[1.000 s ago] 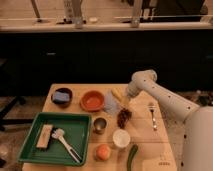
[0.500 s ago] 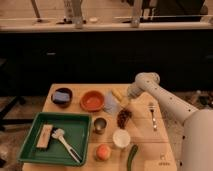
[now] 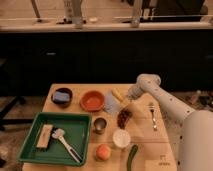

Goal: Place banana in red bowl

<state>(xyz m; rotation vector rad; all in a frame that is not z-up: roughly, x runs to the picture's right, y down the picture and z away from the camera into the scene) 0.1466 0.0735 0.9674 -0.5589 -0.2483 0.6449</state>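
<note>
And the arm [image 3: 165, 97] has swung a touch further out from the red bowl [image 3: 92, 101] over the last second, elbow dropping slightly. Now it has all but settled, with hardly any shift in the last half-second. The pincer [image 3: 128, 100] hangs to the right of the red bowl, just beyond the banana [image 3: 118, 94], jaws spread wide and nothing in them.

The banana hasn't budged. It lies flat on the surface [image 3: 150, 145], a little right of the red bowl, with a pale thing [image 3: 110, 104] I can't identify sitting between the two. The bowl is empty.

So this looks like lining up, not grasping. The approach seems nearly done, and the task itself hasn't started counting yet. Next comes a drop onto the banana. It's a small, slim target, and that pale neighbour on the bowl side leaves little room for a finger.
</note>
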